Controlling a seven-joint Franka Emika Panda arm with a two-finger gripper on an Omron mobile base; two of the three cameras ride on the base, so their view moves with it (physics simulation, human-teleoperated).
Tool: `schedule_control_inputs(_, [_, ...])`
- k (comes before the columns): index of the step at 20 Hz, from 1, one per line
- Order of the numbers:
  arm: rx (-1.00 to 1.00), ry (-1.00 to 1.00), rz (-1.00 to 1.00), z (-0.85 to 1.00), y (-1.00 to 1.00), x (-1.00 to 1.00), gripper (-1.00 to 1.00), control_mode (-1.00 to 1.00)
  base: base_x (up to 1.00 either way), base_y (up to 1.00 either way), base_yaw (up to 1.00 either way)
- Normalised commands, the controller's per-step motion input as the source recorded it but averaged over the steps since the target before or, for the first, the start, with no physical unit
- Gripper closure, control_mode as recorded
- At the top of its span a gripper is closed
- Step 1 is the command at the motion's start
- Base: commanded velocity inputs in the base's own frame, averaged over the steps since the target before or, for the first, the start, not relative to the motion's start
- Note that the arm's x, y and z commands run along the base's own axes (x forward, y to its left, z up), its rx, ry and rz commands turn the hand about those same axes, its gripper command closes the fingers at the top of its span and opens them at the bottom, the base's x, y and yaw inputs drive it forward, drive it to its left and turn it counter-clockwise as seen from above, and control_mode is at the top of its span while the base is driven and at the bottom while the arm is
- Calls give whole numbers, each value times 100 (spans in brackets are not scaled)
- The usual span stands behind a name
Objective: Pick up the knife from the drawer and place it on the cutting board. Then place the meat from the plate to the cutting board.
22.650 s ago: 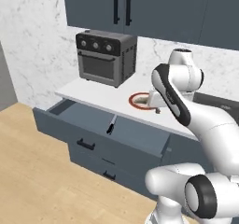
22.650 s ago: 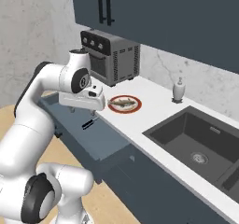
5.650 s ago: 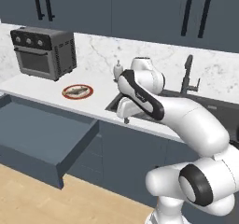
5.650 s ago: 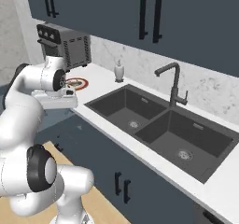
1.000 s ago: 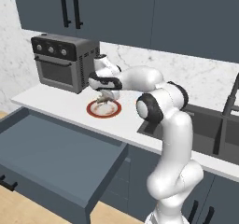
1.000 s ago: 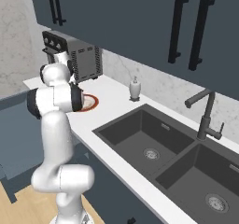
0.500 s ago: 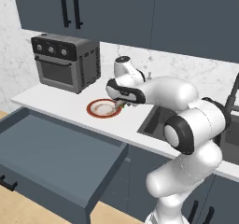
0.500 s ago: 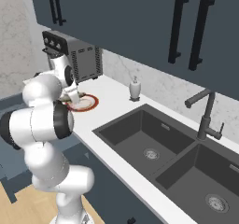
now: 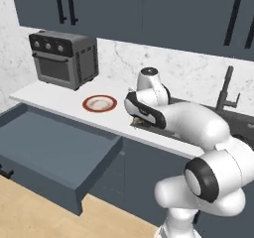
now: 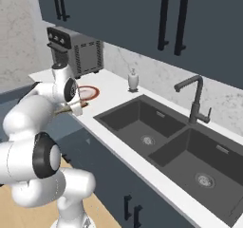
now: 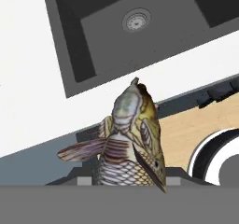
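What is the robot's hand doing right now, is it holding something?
End effector: closed on the meat, a fish-shaped piece, held above the counter edge beside the sink.

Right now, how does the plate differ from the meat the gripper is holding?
The plate is round with a red rim; the meat is a long scaly fish. The plate lies flat on the counter, bare; the meat hangs in the gripper above the counter's front edge by the sink.

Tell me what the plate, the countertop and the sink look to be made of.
Plate: glazed ceramic, judging by the glossy red rim and pale centre. Countertop: smooth white stone or laminate; hard to tell. Sink: matte dark composite or coated metal, with a metal drain.
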Motion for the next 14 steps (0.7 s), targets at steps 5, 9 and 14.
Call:
schedule_control_inputs(5, [0, 0, 0, 0, 0, 0, 100, 100, -100, -58, -3])
schedule_control_inputs(9, [0, 0, 0, 0, 0, 0, 100, 100, -100, -70, -31])
schedule_control_inputs(14, [0, 0, 0, 0, 0, 0, 100, 100, -98, -66, -49])
